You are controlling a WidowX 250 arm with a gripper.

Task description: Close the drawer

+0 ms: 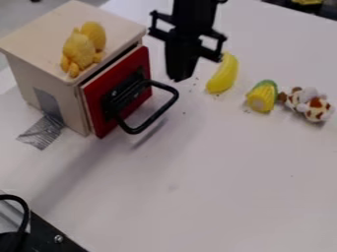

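Black handle nearest, jutting from the drawer's red front. Drawer sits in the wooden box, upper left of the table. A narrow gap shows along the front's upper edge; reads as nearly shut, perhaps not seated.

For the push: get the gripper round to the handle's outer side, low, and meet the bar near its middle. Drive straight back towards the box—off-centre pressure may cock the front. Ease off at contact; a hard shove could skid the box or shake the yellow plush toy on its lid.

Bearing: front faces lower right. Closing travel runs lower right to upper left, into the box; the bar's long axis lies across that, lower left to upper right.

Gripper hangs pointing down, right of the front and beyond the handle—clenched or released, cannot tell. Farther right, toy banana, well off the push line.
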